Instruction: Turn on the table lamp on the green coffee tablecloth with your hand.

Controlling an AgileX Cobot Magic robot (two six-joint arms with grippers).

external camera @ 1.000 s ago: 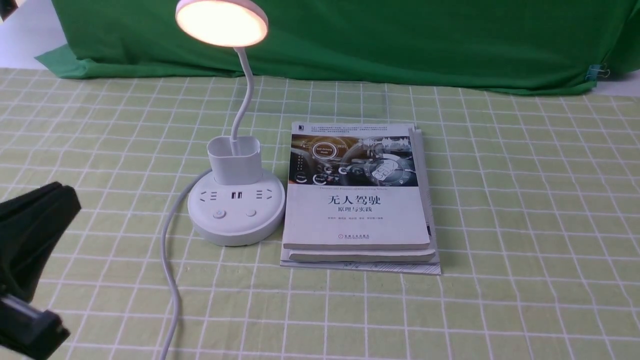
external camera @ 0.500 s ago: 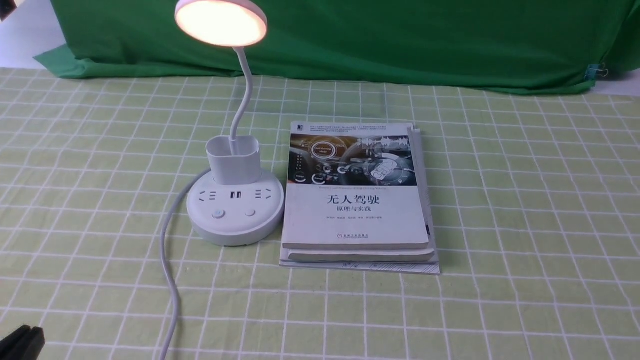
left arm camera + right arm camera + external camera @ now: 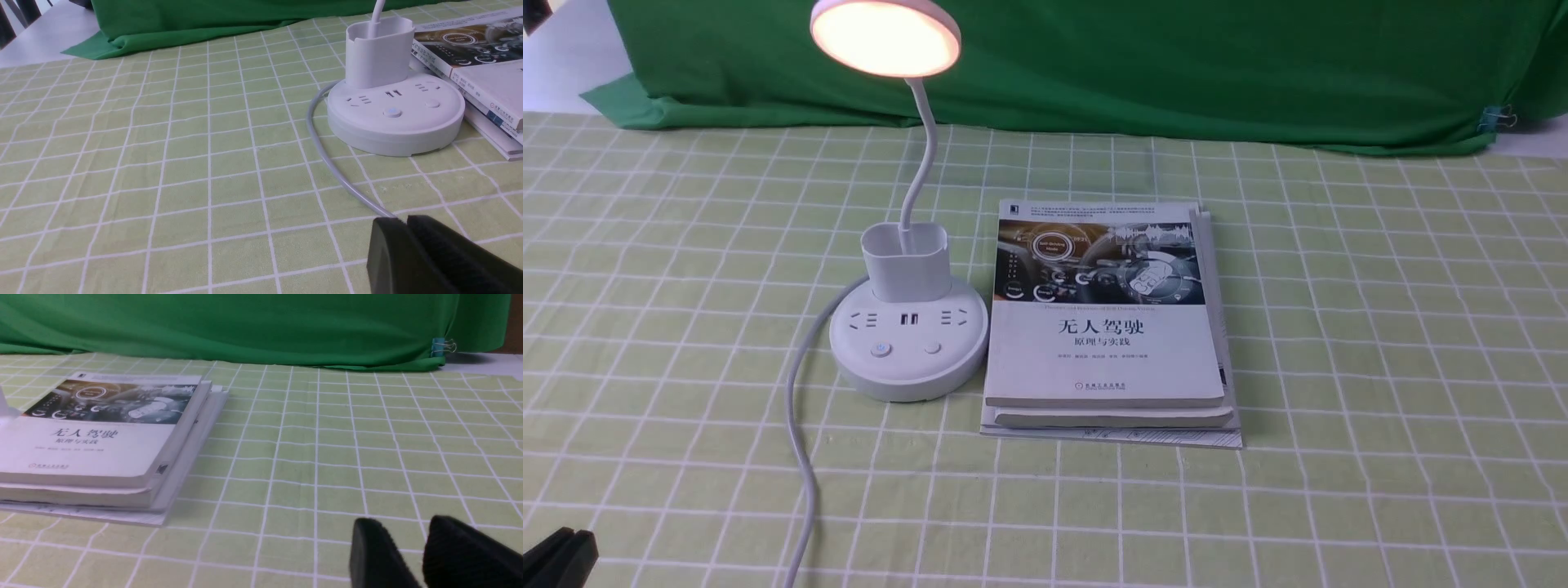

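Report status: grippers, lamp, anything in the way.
Left gripper shut, low near the cord; right gripper slightly open, empty. Table lamp lit, head glowing. Book stack beside the base; buttons unobstructed.

Matte black fingers (image 3: 429,253) — wedge-shaped, finely ribbed

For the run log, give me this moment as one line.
table lamp: lit | left gripper: shut, empty, short of lamp cord | right gripper: slightly open, empty | books: beside lamp
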